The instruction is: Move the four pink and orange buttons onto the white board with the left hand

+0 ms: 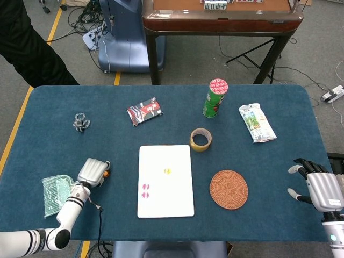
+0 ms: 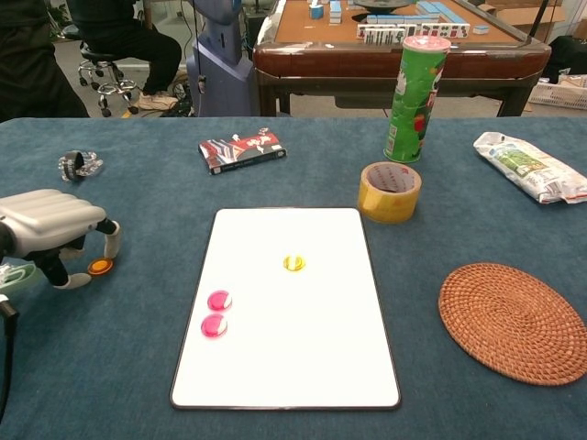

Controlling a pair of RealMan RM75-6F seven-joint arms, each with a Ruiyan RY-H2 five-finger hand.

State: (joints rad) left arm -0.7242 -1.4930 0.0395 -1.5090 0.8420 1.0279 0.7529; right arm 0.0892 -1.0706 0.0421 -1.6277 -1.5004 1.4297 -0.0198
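**Left robot hand over an orange button at the desk's left side**

The left robot hand (image 2: pixel 50 225) sits near the left edge of the blue cloth-covered desk (image 1: pixel 269 161), knuckles up and fingers curled down around a small round orange button (image 2: pixel 100 267) lying on the cloth under its fingertips; whether it actually grips the button cannot be told. Open cloth lies between this hand and the flat white rectangular board (image 2: pixel 289 312) to its right. Just behind the hand's wrist, toward the desk's left edge, lies a pale green mesh pouch (image 1: pixel 55 193).

On the board rest two round pink buttons (image 2: pixel 216 313), side by side near its left edge, and one small yellow button (image 2: pixel 293 263) further from the hand.

Beyond the board stand a yellow tape roll (image 2: pixel 390 192), a green cylindrical snack can (image 2: pixel 415 96) and a red-and-white flat packet (image 2: pixel 242 150). A woven round brown coaster (image 2: pixel 512 321) lies right of the board.

The right robot hand (image 1: pixel 317 185) hovers above the desk's far right edge, fingers spread, holding nothing.

Grey floor, cables and a wooden table stand behind the desk.
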